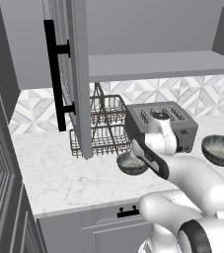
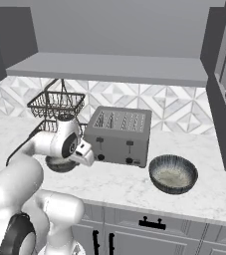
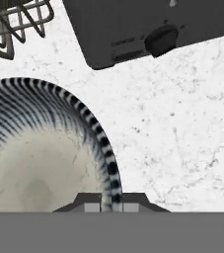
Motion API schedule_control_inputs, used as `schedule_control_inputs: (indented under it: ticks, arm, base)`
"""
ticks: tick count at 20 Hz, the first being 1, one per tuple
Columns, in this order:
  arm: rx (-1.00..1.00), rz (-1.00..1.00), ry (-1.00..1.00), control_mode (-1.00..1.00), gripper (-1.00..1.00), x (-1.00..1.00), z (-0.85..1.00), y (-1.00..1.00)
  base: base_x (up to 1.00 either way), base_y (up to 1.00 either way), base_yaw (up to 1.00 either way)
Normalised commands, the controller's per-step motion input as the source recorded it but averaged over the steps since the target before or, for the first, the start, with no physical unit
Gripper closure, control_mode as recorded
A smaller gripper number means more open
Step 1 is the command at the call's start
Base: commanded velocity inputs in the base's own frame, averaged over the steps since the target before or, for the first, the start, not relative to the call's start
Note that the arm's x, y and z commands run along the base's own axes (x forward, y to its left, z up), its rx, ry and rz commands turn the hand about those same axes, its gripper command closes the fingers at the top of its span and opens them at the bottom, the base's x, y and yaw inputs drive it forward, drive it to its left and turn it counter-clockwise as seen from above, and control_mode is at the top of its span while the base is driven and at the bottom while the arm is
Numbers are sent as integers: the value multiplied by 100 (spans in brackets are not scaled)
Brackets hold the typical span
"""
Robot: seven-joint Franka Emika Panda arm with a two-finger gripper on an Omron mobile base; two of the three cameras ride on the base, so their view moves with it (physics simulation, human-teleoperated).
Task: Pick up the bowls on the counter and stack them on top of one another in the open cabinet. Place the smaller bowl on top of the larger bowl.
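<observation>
The smaller bowl [image 1: 131,164] [image 2: 59,164] [image 3: 39,158] sits on the counter [image 1: 59,178] in front of the dish rack, just left of the toaster. My gripper [image 3: 112,204] hangs over its right edge, one fingertip inside the ribbed rim and one outside, both pressed against it. The larger bowl [image 1: 221,149] [image 2: 173,173] rests on the counter to the toaster's right, untouched. Above, the open cabinet shows a bare grey shelf [image 1: 158,64] [image 2: 109,67], and its door [image 1: 79,74] with the long black handle [image 1: 54,74] swings out to the left.
A dark toaster [image 1: 180,123] [image 2: 119,134] [image 3: 133,24] stands between the two bowls. A wire dish rack [image 1: 106,123] [image 2: 57,104] [image 3: 15,24] is behind the smaller bowl. The open door's edge juts over the counter near the rack. Grey drawers [image 2: 149,229] run below.
</observation>
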Motion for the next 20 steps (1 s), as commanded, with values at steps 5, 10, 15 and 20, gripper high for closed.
schedule_control_inputs:
  ticks: [5,10,15,20]
  arm:
    - [3,-30,0,-100,100,-65,77,-100]
    - [0,-39,0,-100,100,-33,58,-100]
    - [2,-46,4,-100,100,5,30,-100]
    - [3,-49,8,-100,100,22,21,-100]
  base:
    - [0,0,0]
    - [0,0,0]
    - [0,0,0]
    - [0,0,0]
